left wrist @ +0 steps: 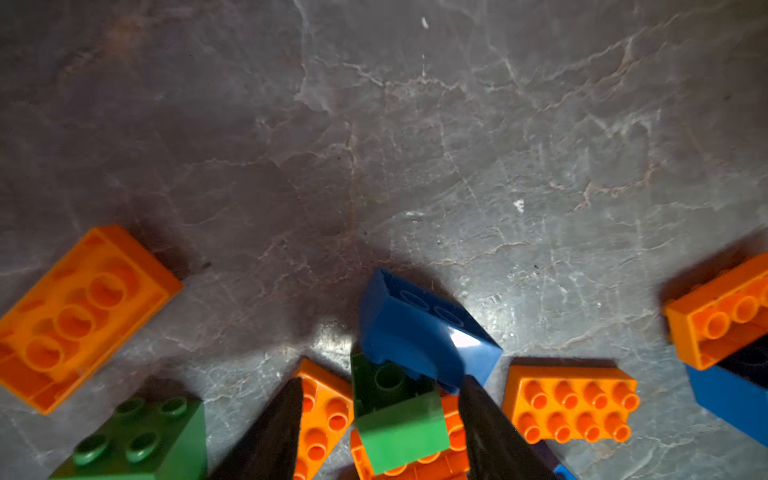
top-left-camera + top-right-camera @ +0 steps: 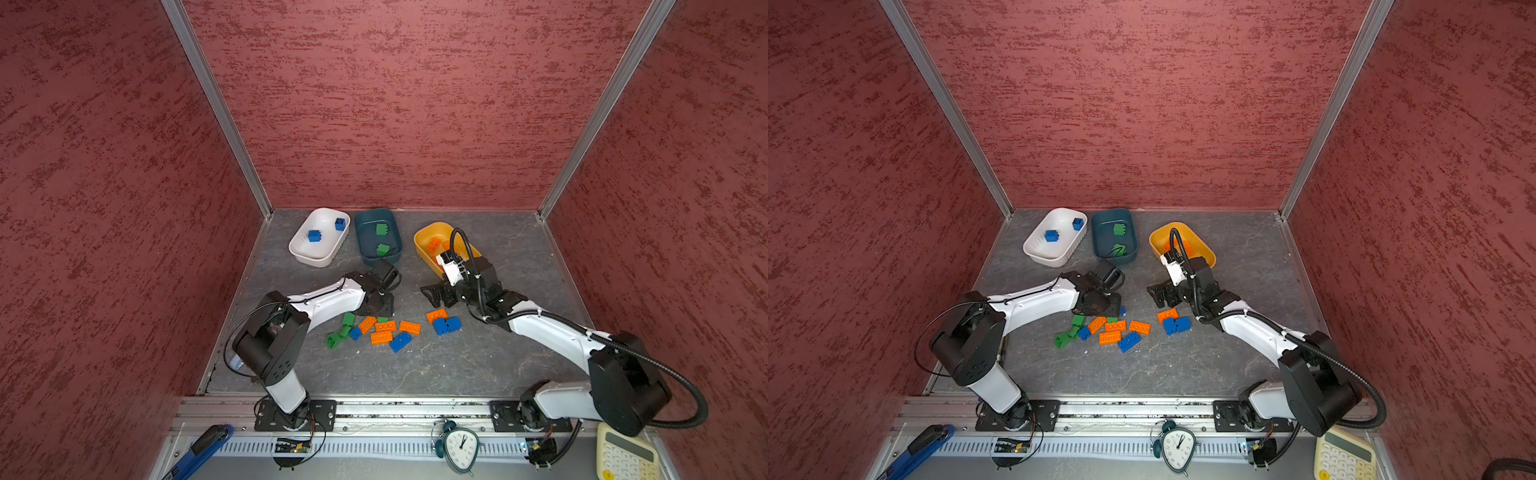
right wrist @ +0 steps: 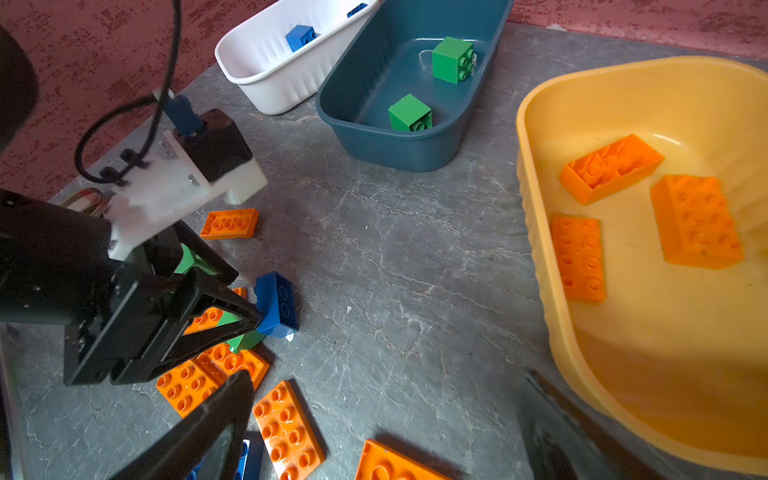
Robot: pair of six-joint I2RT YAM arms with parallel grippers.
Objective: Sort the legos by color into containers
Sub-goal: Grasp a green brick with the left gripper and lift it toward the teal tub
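- Left gripper (image 1: 380,380) is down in the loose pile, jaws partly open astride 1 green brick (image 1: 401,432); a gap shows on 1 side, so it seems not yet held.
- That brick lies tilted on orange bricks (image 1: 328,411), touching a blue brick (image 1: 419,328).
- Right gripper (image 2: 432,294) hangs wide open, empty, near the yellow tub (image 3: 540,249).
- White tub (image 2: 305,257) holds 2 blue, teal tub (image 2: 368,257) 2 green, yellow 3 orange.
- Judgement: bricks are light, rigid, glossy and slippery; pinch the flat opposite sides, below the studs.
- No brand or writing is readable.
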